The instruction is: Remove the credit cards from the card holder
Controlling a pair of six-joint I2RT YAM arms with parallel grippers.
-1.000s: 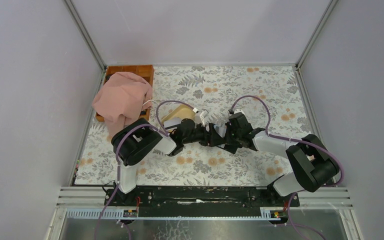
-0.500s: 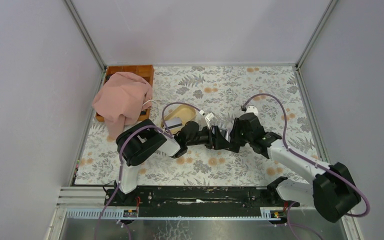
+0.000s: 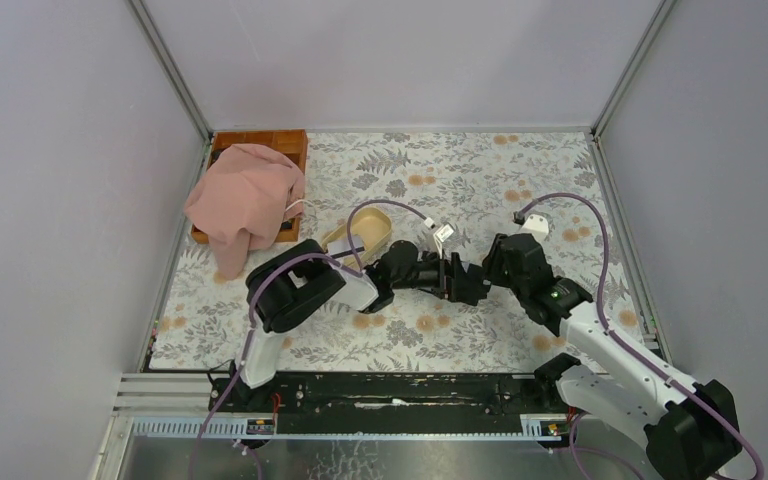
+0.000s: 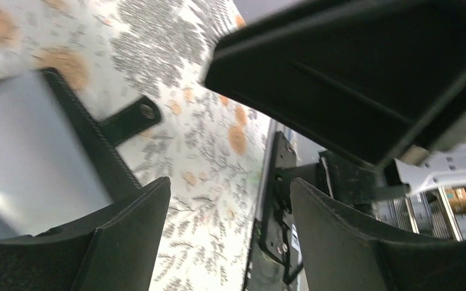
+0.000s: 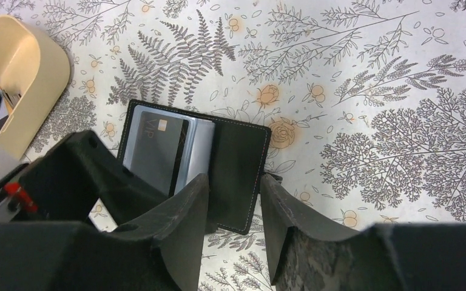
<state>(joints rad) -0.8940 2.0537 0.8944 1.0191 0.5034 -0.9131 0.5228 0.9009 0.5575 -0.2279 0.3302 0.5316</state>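
Observation:
The card holder [image 5: 236,170] lies open on the floral table, black flap to the right, blue-grey inside to the left. A black credit card [image 5: 158,151] with small light marks sits in its left half. My right gripper [image 5: 233,185] hangs open well above the flap, holding nothing. My left gripper [image 4: 230,185] is open too, and its left finger overlaps the holder's blue-grey panel [image 4: 30,151]. In the top view both grippers [image 3: 455,280] [image 3: 482,285] meet mid-table and hide the holder.
A beige oval dish [image 3: 360,235] stands just left of the grippers, seen also as the dish [image 5: 18,66] in the right wrist view. A pink cloth [image 3: 245,195] drapes over a wooden tray [image 3: 260,140] at the back left. Grey walls enclose the table.
My right gripper has gone from shut to open. Both grippers have shifted to the right, the right arm's base link swinging out right, and more of the beige dish shows.

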